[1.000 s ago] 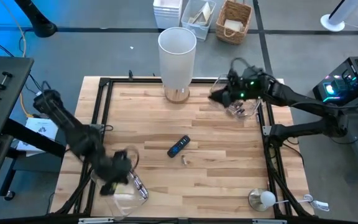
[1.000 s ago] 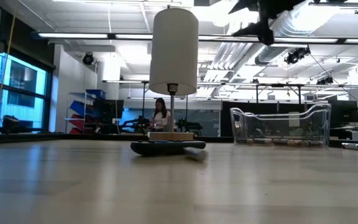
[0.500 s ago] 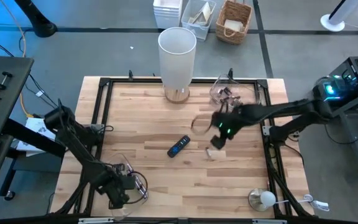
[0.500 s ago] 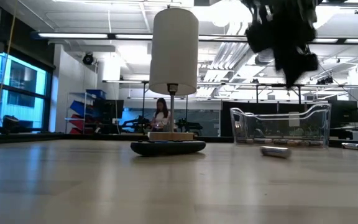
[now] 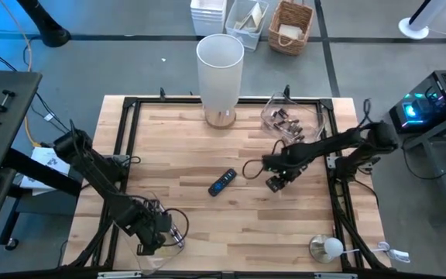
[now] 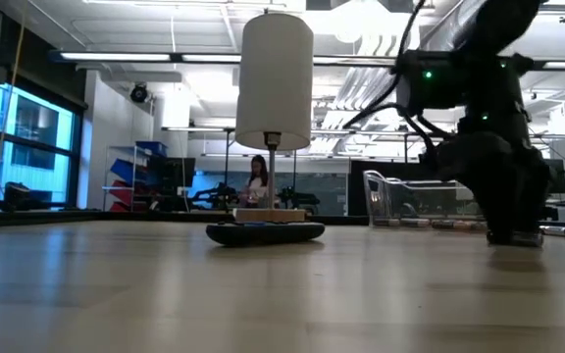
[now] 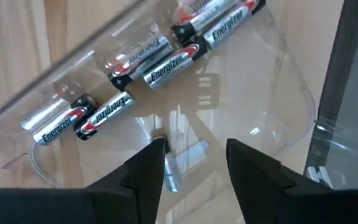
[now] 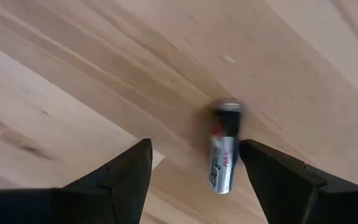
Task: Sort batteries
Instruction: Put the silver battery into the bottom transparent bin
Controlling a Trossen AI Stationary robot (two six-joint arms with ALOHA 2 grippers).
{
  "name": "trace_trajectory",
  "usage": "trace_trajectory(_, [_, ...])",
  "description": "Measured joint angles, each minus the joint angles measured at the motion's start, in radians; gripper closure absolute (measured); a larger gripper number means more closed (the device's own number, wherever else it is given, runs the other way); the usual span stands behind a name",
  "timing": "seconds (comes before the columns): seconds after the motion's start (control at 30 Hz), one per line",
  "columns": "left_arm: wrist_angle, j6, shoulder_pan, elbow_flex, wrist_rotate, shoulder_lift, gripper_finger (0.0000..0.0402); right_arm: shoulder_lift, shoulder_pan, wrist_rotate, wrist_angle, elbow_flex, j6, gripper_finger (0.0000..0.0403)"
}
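My left gripper points down, open, into a clear tray at the table's near left. Several silver batteries lie on the tray's floor, and one more battery lies just below the fingers. My right gripper stands open, pointing down, right of the table's middle. Its fingers stand on either side of a single silver battery that lies on the wood, apart from both. A second clear tray with batteries sits at the far right.
A flat black remote lies at the table's middle, left of my right gripper. A white lamp stands at the far edge. A black frame runs round the table top. A bulb-like thing sits at the near right corner.
My right gripper has swung from above the far-right tray toward the table's middle, tipped to point straight down and come down low over the loose battery. My left gripper has sunk toward the near edge, into the near-left tray.
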State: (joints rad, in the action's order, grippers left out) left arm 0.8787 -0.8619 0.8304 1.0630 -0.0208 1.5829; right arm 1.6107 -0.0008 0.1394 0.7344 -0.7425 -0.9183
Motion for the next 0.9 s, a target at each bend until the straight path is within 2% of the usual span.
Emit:
trace_trajectory(0.1, [-0.001,0.007,0.009,0.000,-0.001,0.000,0.0237,-0.025,-0.039,0.066,-0.062,0.048,0.008,0.0154])
trace_trajectory(0.2, [0.002,0.009,0.011,0.000,-0.003,0.000,0.0237,-0.027,-0.049,0.032,-0.028,0.031,0.029,0.0161])
trace_trajectory(0.27, [0.001,0.009,0.010,0.000,-0.003,-0.001,0.0236,-0.023,-0.050,0.026,-0.016,0.025,0.045,0.0182])
trace_trajectory(0.37, [0.016,0.018,0.009,0.000,-0.002,-0.020,0.0236,-0.020,-0.044,0.002,-0.004,0.027,0.045,0.0245])
trace_trajectory(0.5, [0.060,0.010,0.009,0.000,0.042,-0.082,0.0236,-0.022,-0.014,-0.049,0.018,0.034,0.060,0.0361])
trace_trajectory(0.7, [0.068,0.003,-0.009,0.001,0.148,-0.262,0.0236,-0.020,0.038,-0.090,0.080,-0.048,0.151,0.0367])
trace_trajectory(0.8, [0.068,0.000,-0.045,0.001,0.177,-0.356,0.0236,-0.026,0.064,-0.096,0.039,-0.162,0.224,0.0367])
trace_trajectory(0.9, [0.069,0.000,-0.096,0.001,0.256,-0.440,0.0236,-0.032,0.091,-0.085,-0.014,-0.287,0.328,0.0367])
